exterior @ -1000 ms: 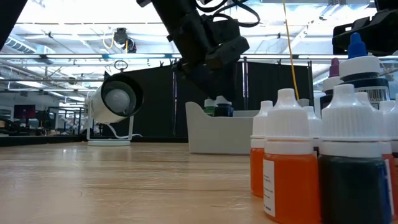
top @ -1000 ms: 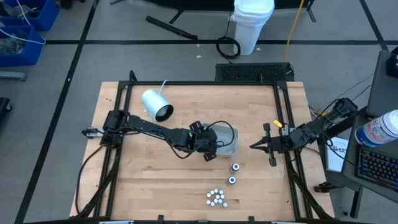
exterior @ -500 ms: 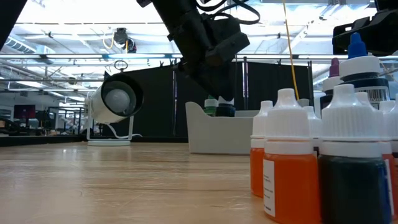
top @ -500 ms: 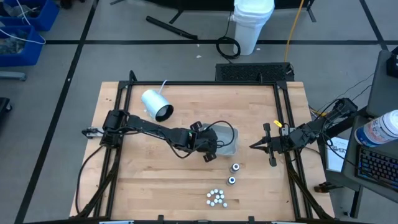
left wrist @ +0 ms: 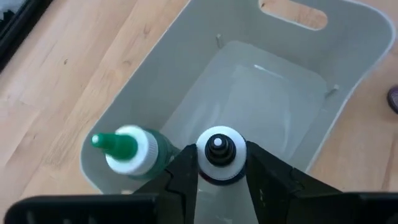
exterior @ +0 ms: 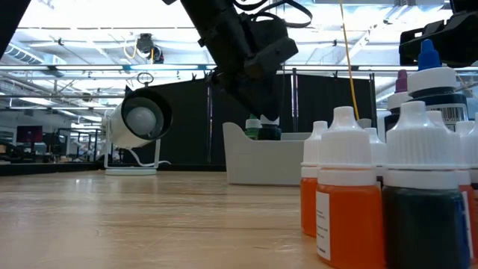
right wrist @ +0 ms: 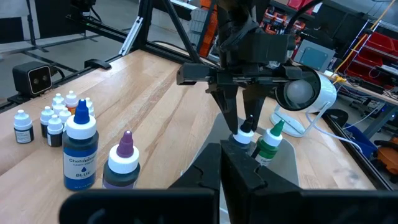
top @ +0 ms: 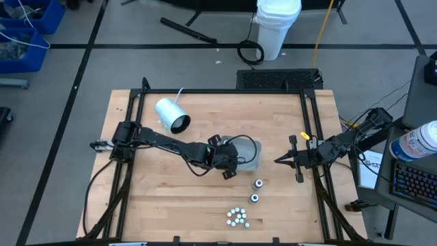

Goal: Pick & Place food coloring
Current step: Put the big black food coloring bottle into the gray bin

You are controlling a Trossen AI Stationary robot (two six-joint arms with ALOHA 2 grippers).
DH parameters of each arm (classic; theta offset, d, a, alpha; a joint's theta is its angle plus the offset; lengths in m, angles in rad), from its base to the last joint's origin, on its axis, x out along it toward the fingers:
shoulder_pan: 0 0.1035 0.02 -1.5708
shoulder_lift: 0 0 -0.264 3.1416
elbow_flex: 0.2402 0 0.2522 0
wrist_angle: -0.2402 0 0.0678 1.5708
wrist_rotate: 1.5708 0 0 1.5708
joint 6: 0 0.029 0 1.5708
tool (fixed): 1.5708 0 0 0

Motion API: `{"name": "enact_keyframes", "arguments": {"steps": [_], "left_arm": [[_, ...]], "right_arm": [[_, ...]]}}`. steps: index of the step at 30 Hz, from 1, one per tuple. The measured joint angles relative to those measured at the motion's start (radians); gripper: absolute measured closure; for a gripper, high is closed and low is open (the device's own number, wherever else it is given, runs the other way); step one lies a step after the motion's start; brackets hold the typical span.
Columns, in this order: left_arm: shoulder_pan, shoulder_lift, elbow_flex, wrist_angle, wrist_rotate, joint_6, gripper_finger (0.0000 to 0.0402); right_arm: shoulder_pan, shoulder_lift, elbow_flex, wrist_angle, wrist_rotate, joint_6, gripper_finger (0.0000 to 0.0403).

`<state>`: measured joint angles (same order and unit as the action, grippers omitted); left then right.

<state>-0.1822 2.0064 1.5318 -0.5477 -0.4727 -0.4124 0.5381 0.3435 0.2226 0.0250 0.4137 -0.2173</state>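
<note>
Plastic and light, the bottle (left wrist: 216, 154) sits clamped at its cap in the left pincer (left wrist: 217, 163) over the tray (left wrist: 348, 93), beside a green bottle (left wrist: 130, 149); right pincer (top: 280, 161) together, waiting.

1. A black-bodied, white-capped food coloring bottle (left wrist: 217, 154) stands upright in the grey tray, clamped between two dark fingers.
2. A green-tipped bottle (left wrist: 130, 149) stands just beside it in the same tray.
3. A blue-tipped bottle (right wrist: 81, 152) and a purple-tipped bottle (right wrist: 122, 162) stand upright on the wood, near each other.
4. A cluster of small bottles (top: 237, 216) stands near the table's front edge; the nearest bodies are orange and dark.
</note>
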Motion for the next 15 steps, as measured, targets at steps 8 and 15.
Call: {"name": "enact_keyframes", "arguments": {"steps": [8, 15], "left_arm": [[-0.010, -0.020, 0.000, -0.057, -0.019, -0.044, 0.0279], [-0.021, -0.059, 0.000, -0.129, -0.055, -0.095, 0.0276]], "right_arm": [[0.000, 0.000, 0.000, 0.000, 0.000, 0.000, 0.0403], [0.000, 0.000, 0.000, -0.001, 0.000, 0.000, 0.0403]]}}
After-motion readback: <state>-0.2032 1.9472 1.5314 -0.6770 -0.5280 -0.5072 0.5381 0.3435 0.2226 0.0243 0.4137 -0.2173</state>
